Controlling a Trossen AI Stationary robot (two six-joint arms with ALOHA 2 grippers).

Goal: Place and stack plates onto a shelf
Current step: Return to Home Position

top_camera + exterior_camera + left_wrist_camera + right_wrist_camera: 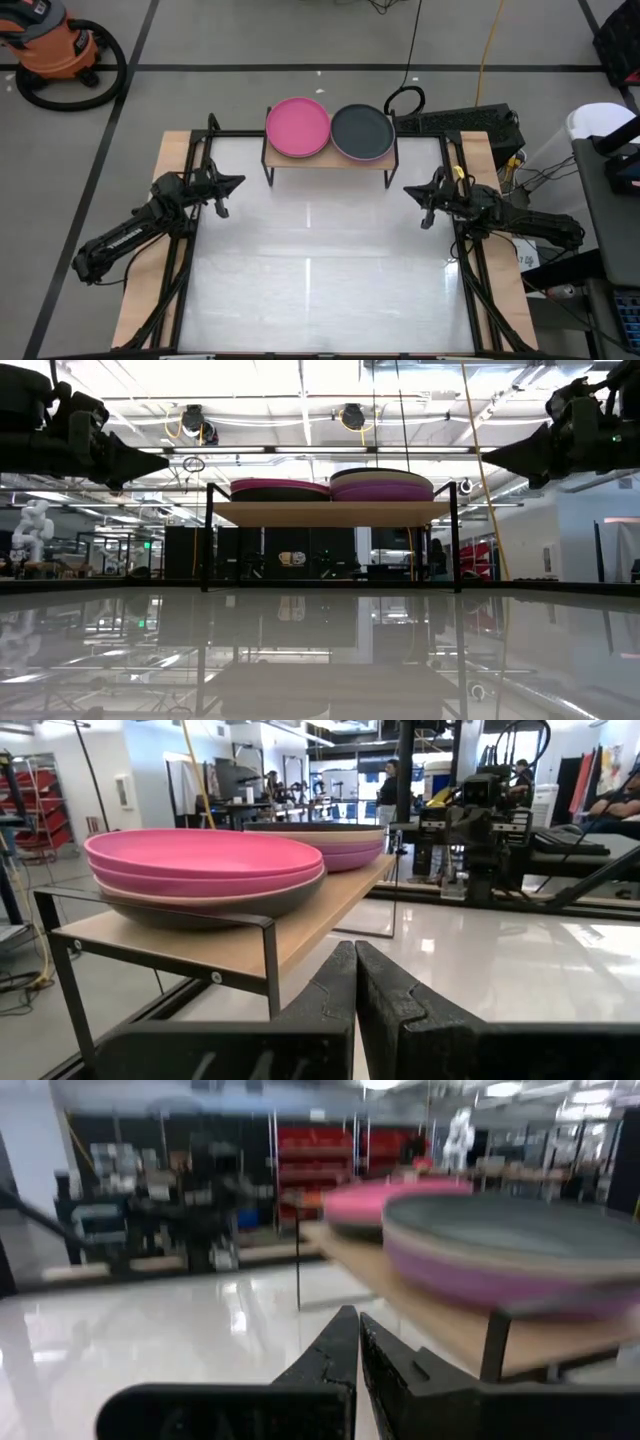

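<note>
On shelf [330,162], plates [298,127], well apart from jaws

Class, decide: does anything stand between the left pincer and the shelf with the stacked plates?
Nothing visible does. Only bare white table lies between the shut left pincer and the shelf; the right pincer is at the table's right.

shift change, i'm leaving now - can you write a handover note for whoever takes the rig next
Left gripper: shut, empty, off the shelf's left end.
Right gripper: shut, empty, off its right end.
Shelf: holds two stacks side by side, hot pink plate topping one, dark grey plate topping the other.
Done: every plate in view is shelved.
Left: likely just parking both arms.
</note>
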